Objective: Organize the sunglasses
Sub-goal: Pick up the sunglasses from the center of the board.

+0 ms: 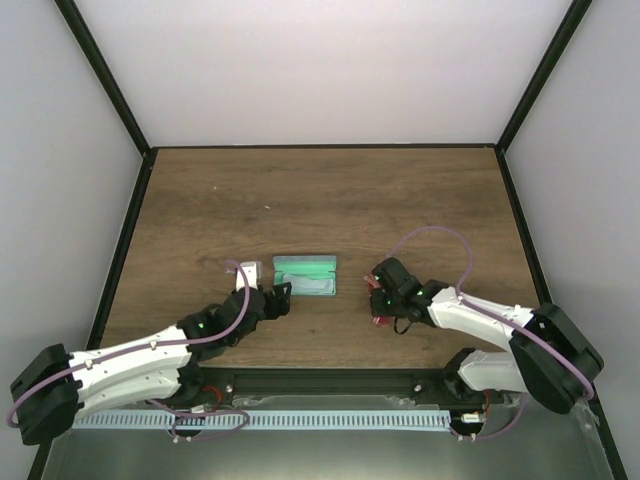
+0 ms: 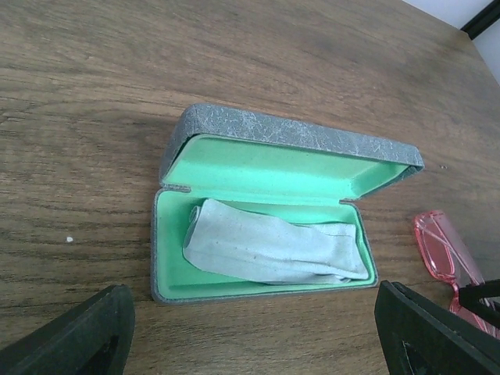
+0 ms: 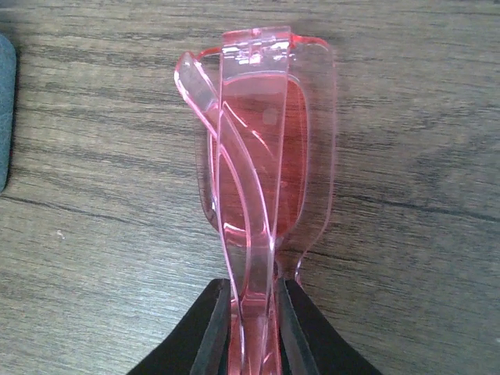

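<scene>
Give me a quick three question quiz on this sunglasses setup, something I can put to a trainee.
1. True or false: the grey glasses case lies open.
2. Which gripper pinches the folded arms of the pink sunglasses?
3. What lies inside the case? A) a light blue cloth B) a second pair of glasses C) nothing
Key: 1 true. 2 the right gripper. 3 A.
</scene>
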`<action>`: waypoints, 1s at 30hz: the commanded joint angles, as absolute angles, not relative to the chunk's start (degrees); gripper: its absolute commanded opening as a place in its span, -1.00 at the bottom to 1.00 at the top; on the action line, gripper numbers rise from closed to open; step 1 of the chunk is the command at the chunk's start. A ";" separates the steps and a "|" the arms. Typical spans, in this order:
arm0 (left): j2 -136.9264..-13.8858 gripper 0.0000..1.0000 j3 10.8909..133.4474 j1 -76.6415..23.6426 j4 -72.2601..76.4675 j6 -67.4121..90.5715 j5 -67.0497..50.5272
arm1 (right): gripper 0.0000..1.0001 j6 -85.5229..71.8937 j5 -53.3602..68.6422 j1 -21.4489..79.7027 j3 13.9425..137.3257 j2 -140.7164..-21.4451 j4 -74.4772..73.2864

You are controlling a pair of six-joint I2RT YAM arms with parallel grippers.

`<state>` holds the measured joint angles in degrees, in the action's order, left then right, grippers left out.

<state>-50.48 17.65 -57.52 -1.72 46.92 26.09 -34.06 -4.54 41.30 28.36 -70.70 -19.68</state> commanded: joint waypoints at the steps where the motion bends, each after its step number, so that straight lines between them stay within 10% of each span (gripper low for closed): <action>1: -50.59 0.72 17.42 -57.26 -0.28 46.94 26.66 | -0.71 -35.94 -7.10 41.84 31.00 -70.20 -21.80; 30: -43.95 0.82 10.80 -55.38 -6.55 56.75 30.83 | -0.80 -22.78 4.84 46.31 40.97 -70.16 -23.26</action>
<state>-47.79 12.95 -56.18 -5.80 53.78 30.30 -26.61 0.60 45.41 38.00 -70.67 -21.98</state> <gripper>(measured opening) 0.912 0.147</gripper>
